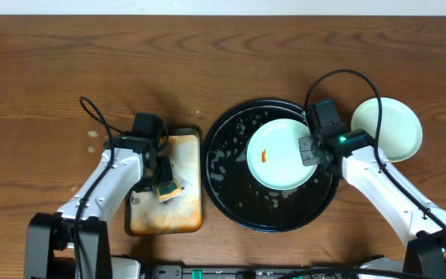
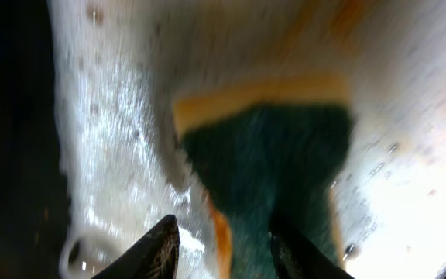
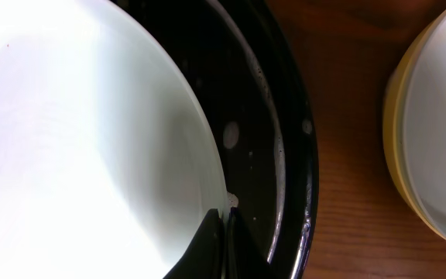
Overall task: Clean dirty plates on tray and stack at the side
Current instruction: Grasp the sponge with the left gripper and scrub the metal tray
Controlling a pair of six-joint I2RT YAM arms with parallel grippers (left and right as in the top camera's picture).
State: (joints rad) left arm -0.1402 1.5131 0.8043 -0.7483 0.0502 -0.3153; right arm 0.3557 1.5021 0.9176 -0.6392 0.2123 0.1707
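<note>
The desk (image 1: 53, 70) carries everything, with the tray (image 1: 242, 205) near its middle. The tray's raised rim keeps the water and the flecks of foam (image 1: 217, 163) off the wood, which is likely why the washing is done inside it.

Left of it, well apart from the plates, lies the orange tray (image 1: 184, 213), a wet parking place for the sponge (image 1: 167, 188).

One mint plate (image 1: 281, 167) lies in the right half of the tray. Its right edge is held up, probably so its face can be presented for scrubbing.

A second plate, the side plate (image 1: 389, 128), sits on the bare desk just right of the tray, where the stack is meant to grow. In the right wrist view its yellow rim surrounds a paler inside. This may be one plate nested in another, but I cannot tell.

The right gripper (image 3: 224, 232) has its jaws pressed together on the thin right rim of the mint plate. It grips at the edge, so the dirty face stays clear.

The left gripper (image 2: 227, 244) hangs over the orange tray. The sponge's green side lies between its jaws, which appear to pinch one end, though that view is blurred.

Smallest is the orange smear (image 1: 264, 155), left of the plate's centre and not yet wiped. I judge the job to be partway done, with this plate waiting for the sponge to come across.
</note>
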